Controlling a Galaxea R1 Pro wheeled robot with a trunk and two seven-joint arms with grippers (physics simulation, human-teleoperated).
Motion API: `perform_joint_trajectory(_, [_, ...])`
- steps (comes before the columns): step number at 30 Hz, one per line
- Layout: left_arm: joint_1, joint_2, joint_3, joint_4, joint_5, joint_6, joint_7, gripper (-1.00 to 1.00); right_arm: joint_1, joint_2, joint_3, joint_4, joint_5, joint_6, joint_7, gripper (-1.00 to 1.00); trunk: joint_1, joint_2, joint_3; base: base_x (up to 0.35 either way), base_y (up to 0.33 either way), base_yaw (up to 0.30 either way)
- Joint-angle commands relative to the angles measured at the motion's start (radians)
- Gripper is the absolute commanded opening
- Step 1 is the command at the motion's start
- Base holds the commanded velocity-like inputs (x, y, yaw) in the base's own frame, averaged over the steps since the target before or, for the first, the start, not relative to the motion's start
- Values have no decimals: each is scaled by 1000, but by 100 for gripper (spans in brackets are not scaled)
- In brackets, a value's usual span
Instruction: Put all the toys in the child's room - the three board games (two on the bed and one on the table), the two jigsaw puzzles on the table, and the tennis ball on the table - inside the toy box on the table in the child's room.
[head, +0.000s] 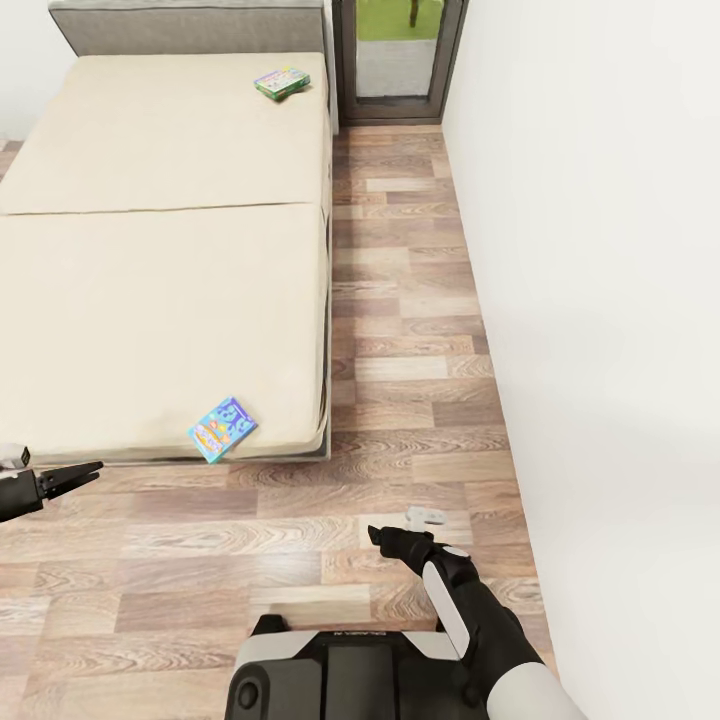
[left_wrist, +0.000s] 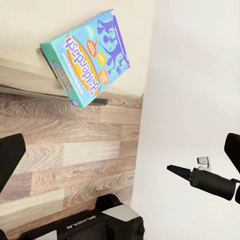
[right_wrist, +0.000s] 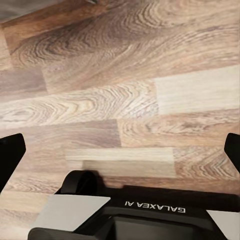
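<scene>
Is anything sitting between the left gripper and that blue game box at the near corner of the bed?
Nothing visible blocks it. The left gripper hangs over bare floor just off the bed, and the blue game box lies flat by the mattress edge, alone there. The other game box is far up by the headboard.

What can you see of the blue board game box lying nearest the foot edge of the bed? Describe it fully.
The blue board game box is a thin, flat rectangle, apparently printed cardboard, teal-edged, with a blue face showing dark blue figures, orange spots and the title Balderdash. It lies closed and flat on the beige mattress of the bed, turned askew near the foot corner, close to the edge. Only the mattress touches it.
</scene>
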Motion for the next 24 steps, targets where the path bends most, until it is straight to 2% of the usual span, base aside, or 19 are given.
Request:
perform_joint_trajectory(1, [0, 0, 1, 0, -2, 11, -4, 100, 0, 0, -1, -1, -3, 5, 1, 100, 0, 0, 1, 0, 0, 0])
perform_joint_trajectory(24, [0, -1, 1, 0, -2, 11, -6, 100, 7, 0, -3, 0, -3, 6, 1, 100, 0, 0, 39, 0, 0, 0])
